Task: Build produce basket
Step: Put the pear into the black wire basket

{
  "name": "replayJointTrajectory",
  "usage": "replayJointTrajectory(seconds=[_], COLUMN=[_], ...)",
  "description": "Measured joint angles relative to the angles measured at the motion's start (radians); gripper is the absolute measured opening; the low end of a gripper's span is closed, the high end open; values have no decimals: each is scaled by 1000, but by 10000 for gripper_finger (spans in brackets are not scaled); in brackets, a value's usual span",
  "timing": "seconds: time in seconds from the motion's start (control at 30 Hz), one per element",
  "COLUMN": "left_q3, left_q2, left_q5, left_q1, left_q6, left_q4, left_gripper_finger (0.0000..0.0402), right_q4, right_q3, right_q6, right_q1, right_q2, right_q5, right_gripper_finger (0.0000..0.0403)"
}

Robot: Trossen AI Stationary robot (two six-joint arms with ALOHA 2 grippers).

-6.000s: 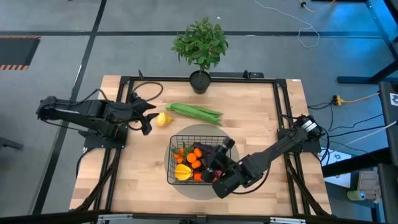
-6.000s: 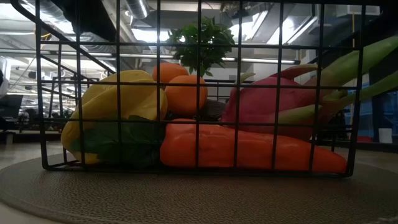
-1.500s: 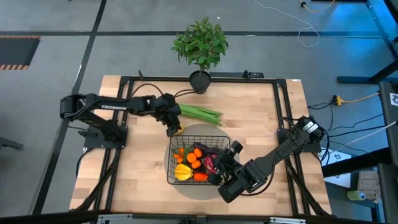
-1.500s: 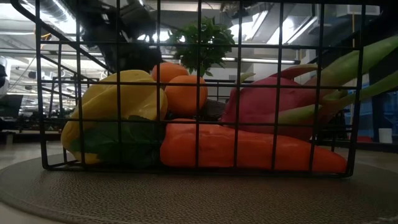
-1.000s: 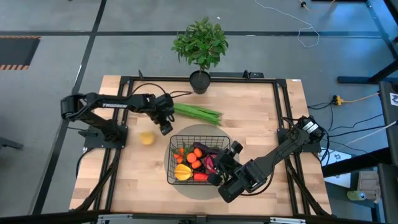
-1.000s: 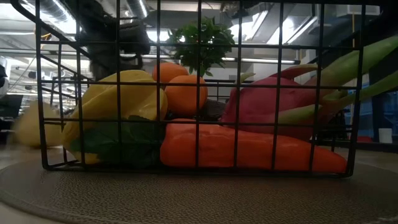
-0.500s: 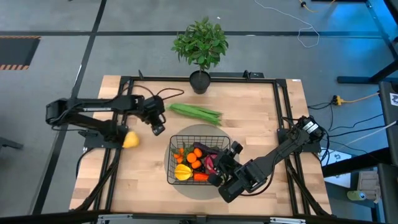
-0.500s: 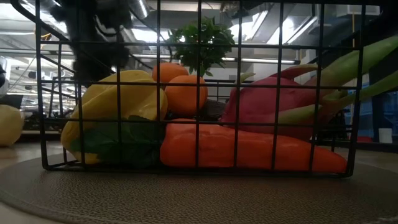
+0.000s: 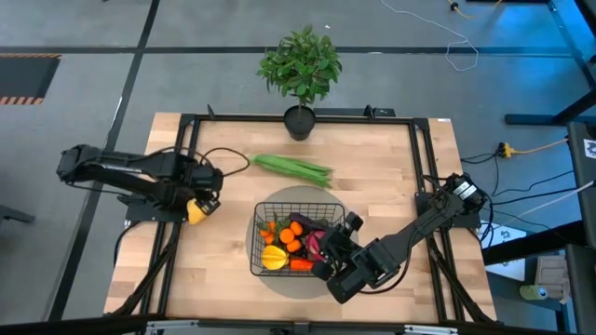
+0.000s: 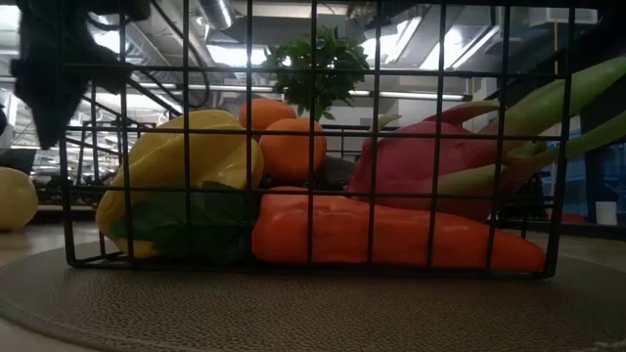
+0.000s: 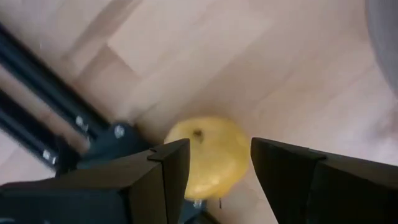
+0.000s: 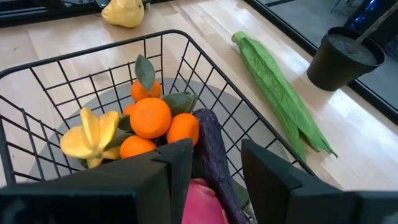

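Item: small yellow toy pear. Rolled off from beside the basket within the last second; now at rest on the bare wood at 9 o'clock of the table, against the black frame rail. Not in the basket; needs picking up again, by judgement.

Item: left gripper. Drawn back toward 9 o'clock after the pear; poised over it, jaws apart and empty, pear showing in the gap between the fingers.

Item: rectangular black wire-mesh basket. On the round grey woven mat at 6 o'clock of table centre, unmoved. Holds orange citrus fruits, yellow-orange star fruit, purple eggplant, pink-purple dragon fruit.

Item: long green beans. Flat on the wood at 12 o'clock of the basket, well apart from both grippers. Not yet loaded.

Item: right gripper. Waiting at the basket's 3 o'clock side, jaws part open, gripping nothing.

Item: leafy green potted plant. At 12 o'clock, table edge.

View notes: left wrist alone shows the pear framed by the open fingers. Low view gives the pear beyond the basket's side, resting on the tabletop. Right wrist lays out the basket's contents.
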Motion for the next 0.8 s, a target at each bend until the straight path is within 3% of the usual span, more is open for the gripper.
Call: replayJointTrajectory(seconds=[0.5,0.8], left_q3=[0,-44], left_q2=[20,92], left_q5=[64,62], left_q1=[-475,-687], left_q6=[-556,-692], left_q4=[-78,-26], left_gripper_finger=[160,160], right_q4=[-14,-18], right_q3=[0,0], right_q6=[-62,-83], right_q1=[0,0], right_q2=[0,0], right_q5=[0,0], right_gripper_finger=[136,136])
